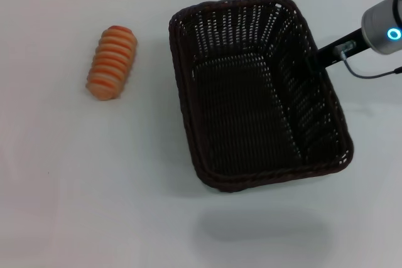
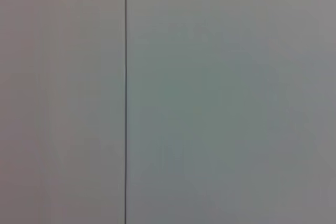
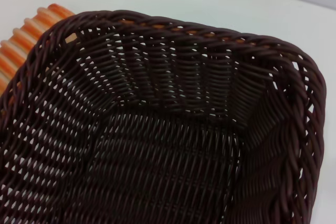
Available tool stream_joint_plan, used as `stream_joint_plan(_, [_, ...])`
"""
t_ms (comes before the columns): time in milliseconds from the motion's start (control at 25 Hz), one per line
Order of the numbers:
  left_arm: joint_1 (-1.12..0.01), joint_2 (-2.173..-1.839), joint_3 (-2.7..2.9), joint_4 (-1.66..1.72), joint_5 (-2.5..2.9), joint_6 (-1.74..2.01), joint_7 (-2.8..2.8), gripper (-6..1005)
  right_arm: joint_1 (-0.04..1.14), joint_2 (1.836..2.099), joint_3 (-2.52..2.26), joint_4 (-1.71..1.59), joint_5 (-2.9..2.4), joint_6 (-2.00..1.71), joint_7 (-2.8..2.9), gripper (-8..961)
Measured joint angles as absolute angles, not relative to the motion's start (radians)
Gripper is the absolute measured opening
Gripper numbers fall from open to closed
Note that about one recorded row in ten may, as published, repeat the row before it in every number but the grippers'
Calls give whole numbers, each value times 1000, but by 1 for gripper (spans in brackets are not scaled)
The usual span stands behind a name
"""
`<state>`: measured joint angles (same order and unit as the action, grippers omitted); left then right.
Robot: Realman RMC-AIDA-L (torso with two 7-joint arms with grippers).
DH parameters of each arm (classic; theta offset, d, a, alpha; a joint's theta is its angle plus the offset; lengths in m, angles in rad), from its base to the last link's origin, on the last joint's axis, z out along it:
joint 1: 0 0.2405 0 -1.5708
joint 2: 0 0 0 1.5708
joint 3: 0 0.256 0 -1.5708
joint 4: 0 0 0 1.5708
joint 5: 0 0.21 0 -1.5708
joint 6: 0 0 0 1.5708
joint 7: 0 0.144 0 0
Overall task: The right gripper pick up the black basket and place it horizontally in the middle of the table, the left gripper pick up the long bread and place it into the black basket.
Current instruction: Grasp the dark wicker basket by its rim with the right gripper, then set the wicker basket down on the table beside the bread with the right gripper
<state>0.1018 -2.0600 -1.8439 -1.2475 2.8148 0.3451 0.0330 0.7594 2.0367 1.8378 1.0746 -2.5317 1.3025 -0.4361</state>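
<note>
Right arm at basket's right rim; basket still rests on the table.

You see the black basket standing on the table, right gripper meeting its rim, finger state indeterminate. Long bread lies well left. Left gripper out of view.
</note>
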Motion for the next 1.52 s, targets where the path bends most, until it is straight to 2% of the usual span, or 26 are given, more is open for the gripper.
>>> stream_joint_plan(280, [103, -2060, -1841, -1249, 2815, 344, 31, 858, 705, 2037, 1833, 1250, -2619, 1345, -504, 193])
stream_joint_plan(440, [100, -2060, -1840, -1249, 2815, 341, 32, 857, 674, 2021, 1855, 1381, -2644, 1392, -617, 193])
stream_joint_plan(720, [103, -2060, -1835, -1258, 2815, 332, 33, 857, 665, 2015, 2023, 1464, -2552, 1459, -865, 190])
stream_joint_plan(800, [108, -2061, -1834, -1263, 2815, 330, 32, 857, 679, 2005, 2112, 1460, -2489, 1486, -930, 188])
stream_joint_plan(920, [112, -2061, -1832, -1271, 2815, 322, 31, 858, 702, 1973, 2233, 1403, -2370, 1513, -1002, 179])
stream_joint_plan(1000, [115, -2062, -1830, -1274, 2815, 318, 31, 858, 719, 1940, 2276, 1334, -2294, 1515, -1019, 172])
stream_joint_plan(1040, [117, -2063, -1827, -1278, 2815, 316, 31, 858, 731, 1914, 2293, 1267, -2236, 1510, -1035, 168])
stream_joint_plan(1200, [120, -2063, -1826, -1282, 2815, 316, 31, 859, 755, 1899, 2297, 1181, -2191, 1508, -1068, 166])
stream_joint_plan(1520, [127, -2063, -1825, -1287, 2815, 316, 31, 858, 833, 1898, 2244, 1059, -2221, 1568, -1140, 163])
